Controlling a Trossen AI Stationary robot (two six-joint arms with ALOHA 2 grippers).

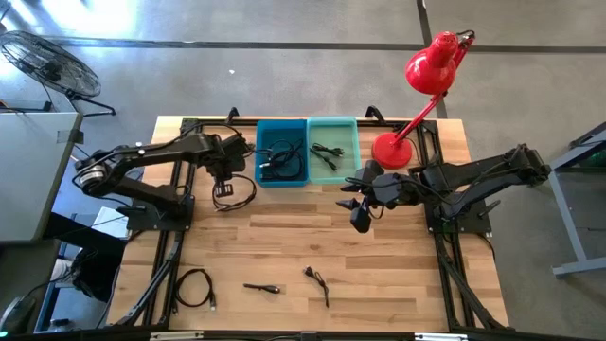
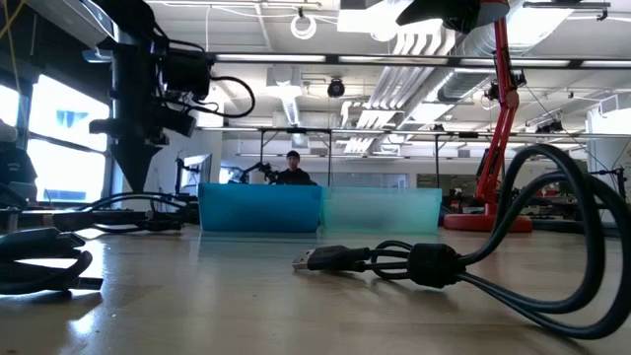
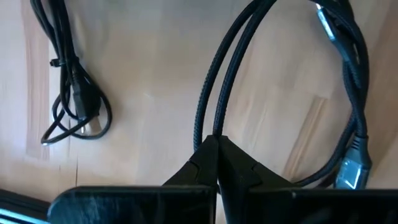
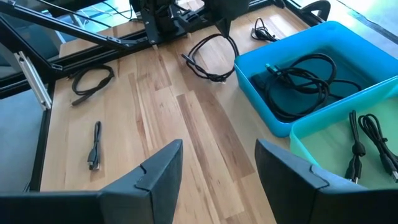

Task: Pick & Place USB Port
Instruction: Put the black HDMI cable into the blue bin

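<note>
Wooden worktop (image 1: 398, 275) below, your left tool (image 3: 216, 149) pinches a looped cable (image 3: 273, 68) for binning; right tool (image 4: 217, 165) waits spread.

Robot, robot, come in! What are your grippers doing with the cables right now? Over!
Left gripper shut on a black cable, lifted beside the blue bin. Right gripper open, empty, near the green bin. Nothing blocking.

- we find no readable text, label, brand, number or sign in any of the four views.
- we see no lettering on the blue bin (image 1: 282, 152), the green bin (image 1: 333, 150) or the red lamp (image 1: 431, 68).
</note>
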